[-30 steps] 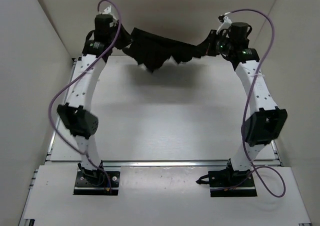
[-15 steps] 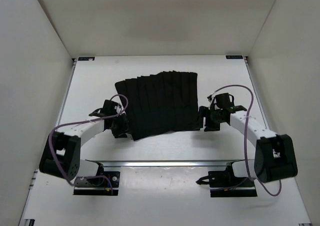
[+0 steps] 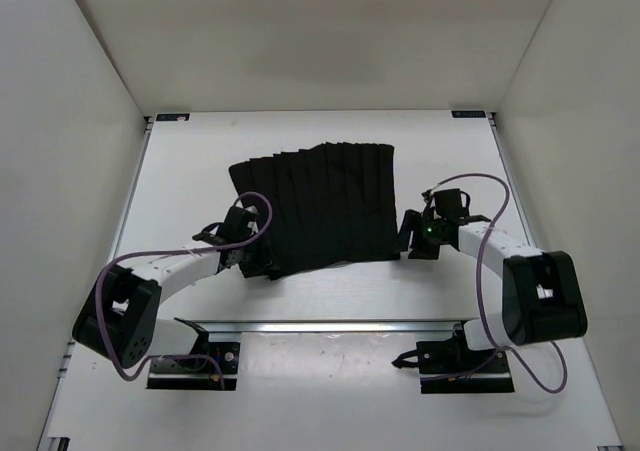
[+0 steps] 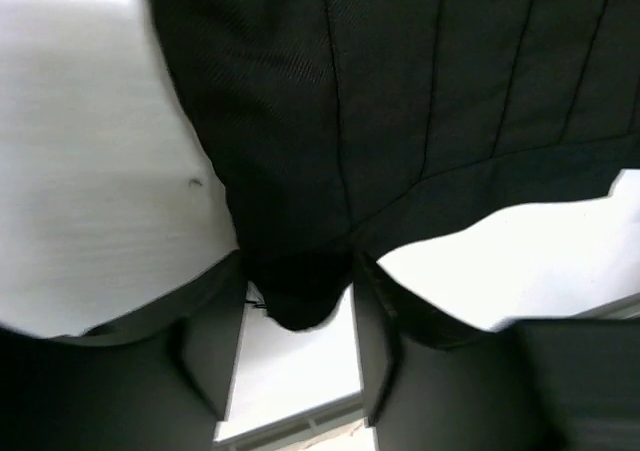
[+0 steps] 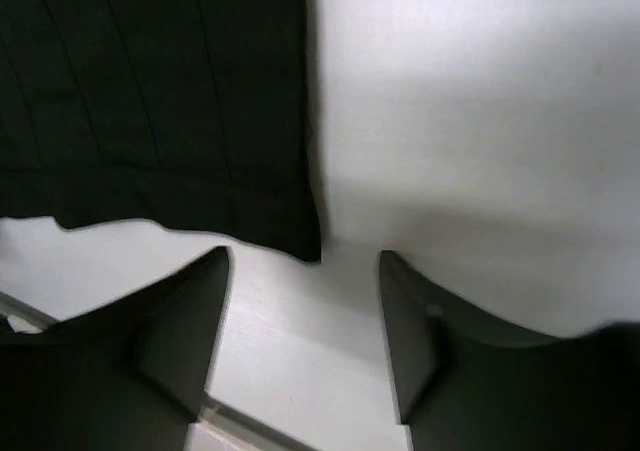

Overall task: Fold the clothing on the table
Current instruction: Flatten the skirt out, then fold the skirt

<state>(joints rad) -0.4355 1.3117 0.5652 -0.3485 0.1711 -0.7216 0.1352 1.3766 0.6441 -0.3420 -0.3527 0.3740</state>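
The black clothing (image 3: 315,206) lies spread flat on the white table (image 3: 450,161), with lengthwise crease lines across it. My left gripper (image 3: 260,262) sits low at its near left corner and is open. In the left wrist view a rounded tip of that corner (image 4: 300,301) lies loose between the fingers (image 4: 215,341) of the left gripper (image 4: 300,263). My right gripper (image 3: 406,238) is open at the near right corner. In the right wrist view the fabric's corner (image 5: 305,241) ends just ahead of the right gripper (image 5: 303,261), touching neither finger.
White walls close in the table at the back and on both sides. An aluminium rail (image 3: 350,325) runs along the near edge in front of the arm bases (image 3: 195,364). Purple cables (image 3: 485,261) loop off both arms.
A second ago both grippers held the clothing up at the far side. It now lies flat nearer the arms, both grippers have opened and let go, and the arms are lowered.
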